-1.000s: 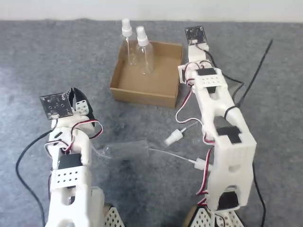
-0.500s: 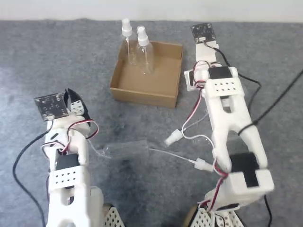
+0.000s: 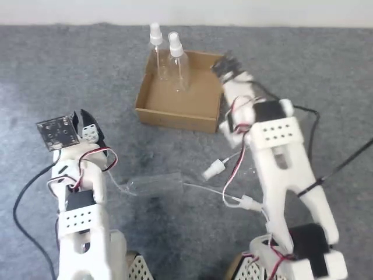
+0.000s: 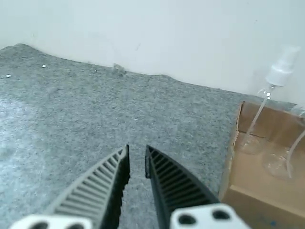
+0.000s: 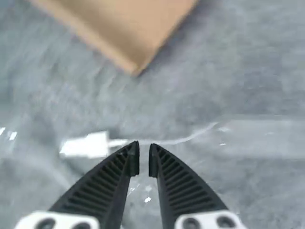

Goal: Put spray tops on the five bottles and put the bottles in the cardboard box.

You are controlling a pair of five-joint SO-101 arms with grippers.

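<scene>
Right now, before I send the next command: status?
Fingers a crack open, empty, on left gripper and right gripper. Two capped bottles upright in cardboard box; uncapped bottle lying on mat, loose spray top by right gripper. Nothing blocking.

A grey felt-like carpet [image 3: 70,76] covers the whole table surface, its nap slightly mottled under even, soft light. Along the far edge it meets a plain white wall [image 3: 280,11]. A few tiny pale specks [image 4: 44,66] lie on the carpet near that edge.
</scene>
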